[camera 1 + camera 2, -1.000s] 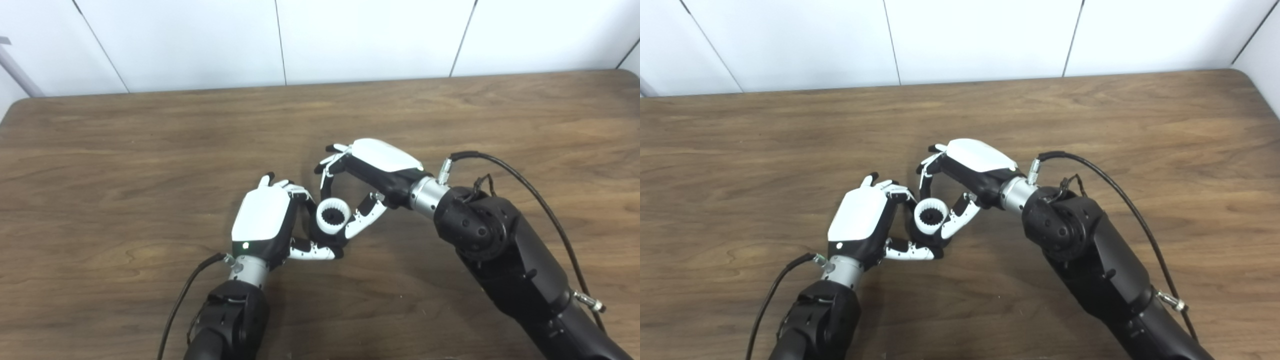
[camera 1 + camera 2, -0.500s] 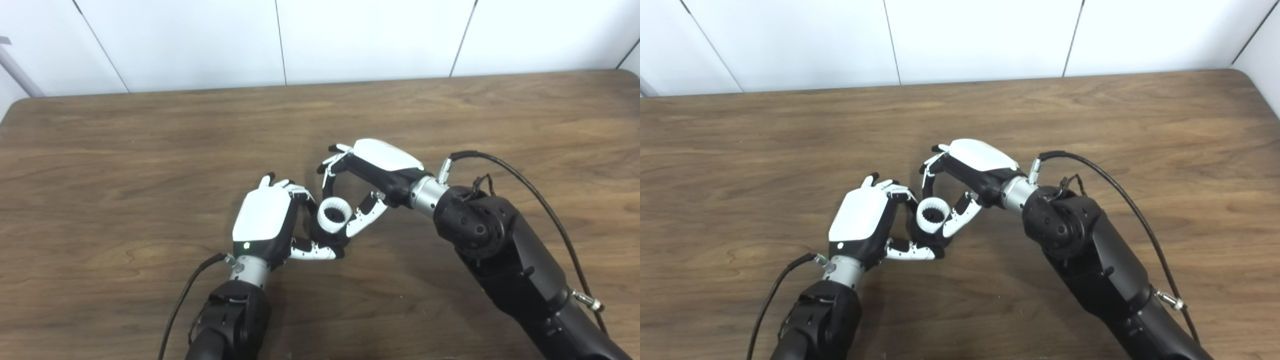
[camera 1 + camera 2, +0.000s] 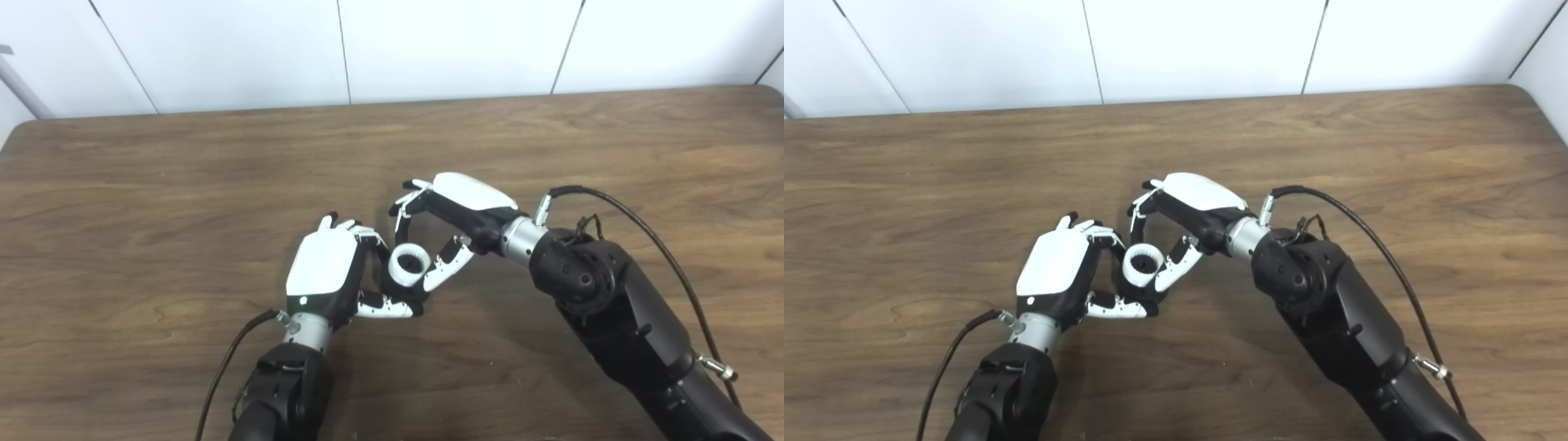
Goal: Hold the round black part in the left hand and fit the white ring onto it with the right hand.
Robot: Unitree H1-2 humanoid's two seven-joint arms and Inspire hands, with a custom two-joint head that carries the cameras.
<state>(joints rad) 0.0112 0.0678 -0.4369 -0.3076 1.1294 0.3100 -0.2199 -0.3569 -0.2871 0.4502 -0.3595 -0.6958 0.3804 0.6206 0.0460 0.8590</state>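
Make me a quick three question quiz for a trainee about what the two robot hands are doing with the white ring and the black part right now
1. True or false: the white ring lies loose on the table, away from both hands.
2. Which hand has its thumb along the ring's right side? A) left hand B) right hand
3. Fill in: the round black part sits directly under the ____.

Key: 1 false; 2 B; 3 white ring.

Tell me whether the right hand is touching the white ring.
Touching. In the left eye view the right hand has its thumb pressed against the white ring on one side, with no gap visible, while the left hand grips the black part beneath.
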